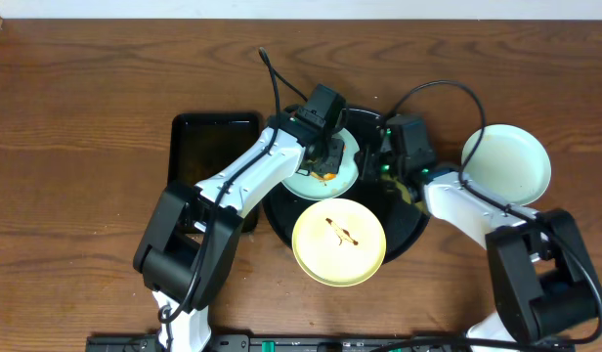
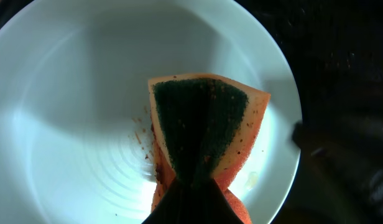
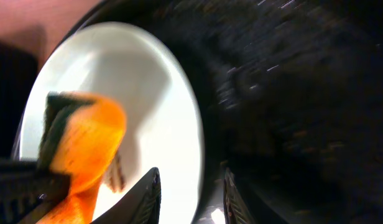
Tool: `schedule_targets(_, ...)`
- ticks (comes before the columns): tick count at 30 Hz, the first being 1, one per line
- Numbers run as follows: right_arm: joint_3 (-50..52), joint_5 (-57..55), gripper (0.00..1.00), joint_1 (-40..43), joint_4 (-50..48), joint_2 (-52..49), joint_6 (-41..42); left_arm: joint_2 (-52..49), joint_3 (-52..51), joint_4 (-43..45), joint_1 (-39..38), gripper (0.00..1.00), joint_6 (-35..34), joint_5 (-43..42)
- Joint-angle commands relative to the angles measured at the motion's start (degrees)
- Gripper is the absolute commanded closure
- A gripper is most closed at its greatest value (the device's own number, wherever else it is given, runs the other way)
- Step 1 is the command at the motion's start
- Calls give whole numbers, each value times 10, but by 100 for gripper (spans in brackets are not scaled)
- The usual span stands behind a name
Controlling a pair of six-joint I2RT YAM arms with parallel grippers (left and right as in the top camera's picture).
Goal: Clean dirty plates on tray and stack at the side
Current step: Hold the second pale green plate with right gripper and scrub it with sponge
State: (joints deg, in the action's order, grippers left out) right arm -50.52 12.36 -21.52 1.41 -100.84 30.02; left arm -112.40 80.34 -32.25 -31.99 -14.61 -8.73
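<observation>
One sponge in left gripper, two mint plates, one yellow plate

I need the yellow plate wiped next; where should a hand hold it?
Pinch the rim of the yellow plate at its near edge, from the robot's side: it lies flat, too wide to span, and that edge seems to overhang the tray.

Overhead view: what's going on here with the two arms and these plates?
The left gripper pinches an orange-and-green sponge against a mint-green plate on the round black tray; brown specks show beside the sponge. The right gripper is open, its fingers straddling that plate's rim. A yellow plate with brown streaks sits at the tray's front. A second mint plate lies off the tray, to the right.
</observation>
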Motion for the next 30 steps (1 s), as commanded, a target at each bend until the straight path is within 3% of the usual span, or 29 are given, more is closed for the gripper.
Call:
schedule_targets(1,-4,-6,67,-22,1,-22,8,-8,0,2,1,92,-21,-3)
schedule_targets(9,-4,-33,77,-27,31,-35,17,-33,-3,1,-2,92,-33,-17)
schedule_targets(12,-4,-36,89,-27,38,-35,17,-34,-3,1,-3,93,-33,-24)
schedule_targets(16,-4,-36,98,-28,39,-35,17,-34,-3,2,-3,92,-38,-27)
schedule_targets(20,-4,-36,99,-28,40,-35,17,-34,-3,3,-4,92,-37,-86)
schedule_targets(30,-4,-40,99,-28,40,-35,26,-34,-3,-23,-25,92,-37,-87)
